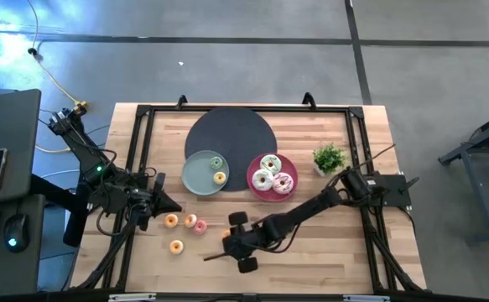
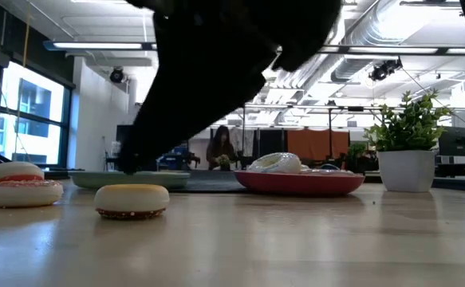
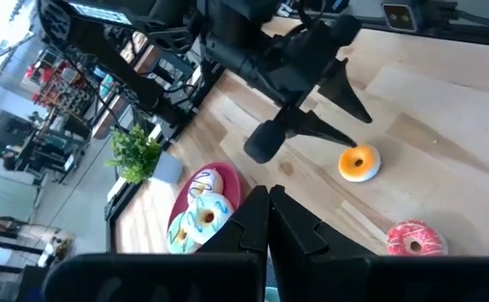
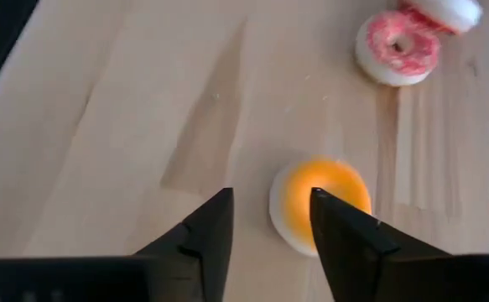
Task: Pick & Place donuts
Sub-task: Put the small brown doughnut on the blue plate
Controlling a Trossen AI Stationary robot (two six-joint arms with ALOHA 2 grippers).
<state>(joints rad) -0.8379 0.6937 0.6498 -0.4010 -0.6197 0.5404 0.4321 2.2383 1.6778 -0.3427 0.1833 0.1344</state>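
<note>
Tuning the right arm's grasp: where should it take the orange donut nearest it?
Across the ring's outer rim, from straight above. The orange donut lies flat on the table, clear of the pink donut, and the right gripper sits open, offset beside it.

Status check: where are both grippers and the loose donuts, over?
Right gripper open, low beside small orange-iced toy donut, nothing held. Left gripper shut, parked at table's left. Four more loose donuts nearby. Path clear.
</note>
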